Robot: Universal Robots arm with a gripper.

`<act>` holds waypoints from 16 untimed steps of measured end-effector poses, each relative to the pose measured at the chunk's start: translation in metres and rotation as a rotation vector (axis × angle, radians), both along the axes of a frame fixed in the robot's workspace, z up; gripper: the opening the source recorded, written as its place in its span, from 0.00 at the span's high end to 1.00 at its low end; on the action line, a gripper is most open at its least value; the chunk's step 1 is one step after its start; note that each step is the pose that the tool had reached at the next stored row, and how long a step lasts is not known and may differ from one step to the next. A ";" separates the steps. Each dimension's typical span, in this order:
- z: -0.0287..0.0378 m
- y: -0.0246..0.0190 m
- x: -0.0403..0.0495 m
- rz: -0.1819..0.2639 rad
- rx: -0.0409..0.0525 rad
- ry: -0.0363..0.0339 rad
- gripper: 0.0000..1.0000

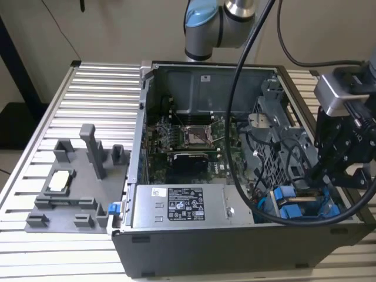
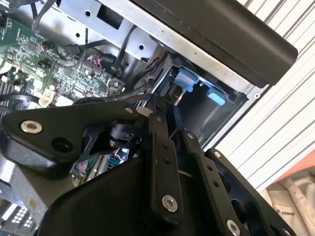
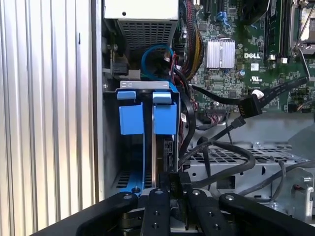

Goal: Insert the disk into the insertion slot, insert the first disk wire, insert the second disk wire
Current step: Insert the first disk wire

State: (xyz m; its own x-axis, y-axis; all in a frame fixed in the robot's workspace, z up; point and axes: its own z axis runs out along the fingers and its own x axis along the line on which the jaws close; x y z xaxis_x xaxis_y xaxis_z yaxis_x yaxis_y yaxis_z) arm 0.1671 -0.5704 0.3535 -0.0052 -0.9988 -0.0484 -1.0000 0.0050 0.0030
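Currently working deep in one corner of the case.

Slatted table (image 1: 88, 106) carries an open computer case (image 1: 205, 255) lying on its side. In the exterior view the grey power-supply box (image 1: 182, 205) runs along the case's near wall at 6 o'clock. A grey fixture tray (image 1: 64, 194) sits on the table at 9 o'clock.

Gripper (image 1: 315, 178) reaches into the case corner at 4 o'clock. The disk (image 3: 165, 118) stands on edge down in the insertion slot (image 3: 129, 179), with its blue carrier tabs (image 3: 162, 97) proud of the bay. Judged: disk insertion done.

In the first wrist view the jaws are drawn nearly together on a small dark connector (image 3: 175, 181). I take it for the end of a disk wire (image 3: 186, 123) — a black lead curves down toward it from the board side. The contact faces themselves are hidden.

Step in hand, as judged: seating the first wire on the disk's end. To do it well:
- Keep the plug square to the socket.
- Press straight along the disk's length, with no twist.
- Use light force, since the carrier could shift in its slot.
- Mind the slack so the lead does not snag the neighbouring cables (image 3: 231, 157).

Plug-to-socket alignment cannot be read from these views.
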 end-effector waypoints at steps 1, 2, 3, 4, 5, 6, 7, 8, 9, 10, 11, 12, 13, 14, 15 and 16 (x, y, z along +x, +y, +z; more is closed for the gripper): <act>-0.0003 -0.0001 0.0009 0.000 0.0001 0.0013 0.81; -0.0009 -0.0002 0.0016 -0.001 0.0004 0.0026 0.81; -0.0014 -0.0003 0.0019 -0.002 0.0004 0.0036 0.81; -0.0023 -0.0004 0.0022 -0.004 0.0004 0.0045 0.81; -0.0030 -0.0004 0.0026 -0.005 0.0003 0.0055 0.81; -0.0036 -0.0005 0.0030 -0.006 0.0004 0.0064 0.81; -0.0041 -0.0005 0.0036 -0.007 0.0002 0.0071 0.81; -0.0046 -0.0006 0.0041 -0.009 0.0002 0.0077 0.81; -0.0048 -0.0005 0.0042 -0.009 0.0003 0.0080 0.81; -0.0048 -0.0005 0.0042 -0.009 0.0003 0.0082 0.81; -0.0048 -0.0005 0.0042 -0.009 0.0003 0.0083 0.81; -0.0049 -0.0005 0.0043 -0.009 0.0003 0.0084 0.81; -0.0049 -0.0005 0.0043 -0.009 0.0004 0.0084 0.81; -0.0052 -0.0005 0.0043 -0.009 0.0005 0.0084 0.81; -0.0057 -0.0005 0.0043 -0.010 0.0008 0.0085 0.81; -0.0064 -0.0005 0.0043 -0.011 0.0007 0.0085 0.81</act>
State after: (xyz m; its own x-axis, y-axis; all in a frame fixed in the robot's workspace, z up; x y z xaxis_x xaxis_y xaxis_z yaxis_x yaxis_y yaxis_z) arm 0.1714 -0.5709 0.3471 -0.0163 -0.9987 -0.0490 -0.9998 0.0158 0.0115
